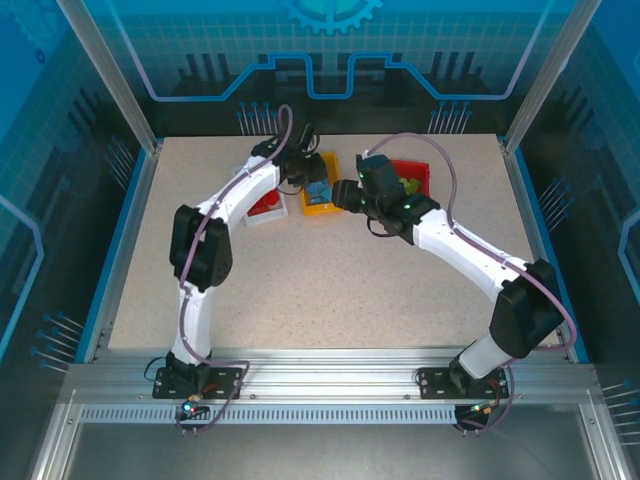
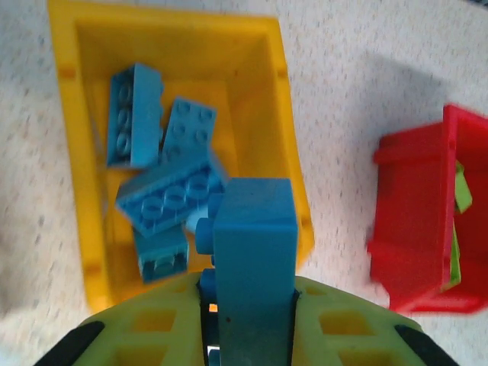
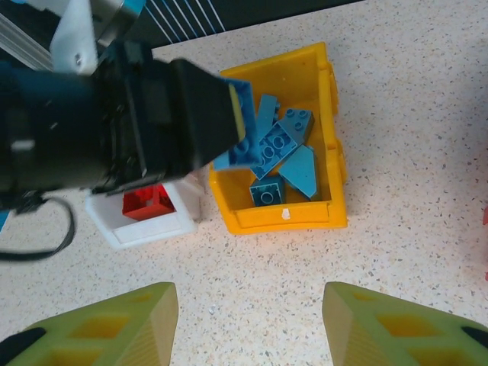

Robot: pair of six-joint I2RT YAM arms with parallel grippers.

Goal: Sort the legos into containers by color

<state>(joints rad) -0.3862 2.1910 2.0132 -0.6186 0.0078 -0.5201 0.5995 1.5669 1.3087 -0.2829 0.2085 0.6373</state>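
A blue lego [image 2: 254, 252] stands on end, pinched in the left jaws, which are closed on its two sides, studs facing 9 o'clock in the left wrist view. It hangs over the near edge of the yellow container [image 2: 286, 152], apart from the bricks below. Inside that container lie several more blue legos [image 2: 171, 194], heaped at angles against one another. At 3 o'clock from the yellow container, apart from it, sits the red container [image 2: 412, 221] with lime green legos [image 2: 460, 191] showing over its rim.

In the right wrist view the white container [image 3: 145, 229] sits just beside the yellow one at its 9 o'clock, with a red lego [image 3: 149, 202] in it. The right jaws are parted wide and hold nothing; their yellow-green fingers [image 3: 114, 328] hover over bare speckled desk [image 3: 252, 290] at 6 o'clock from the yellow container.

From above, the three containers line up near the 12 o'clock edge of the desk, white, yellow, red from 9 to 3 o'clock. The left arm [image 1: 240, 195] reaches over the white one, the right arm [image 1: 460, 250] comes in from 4 o'clock.
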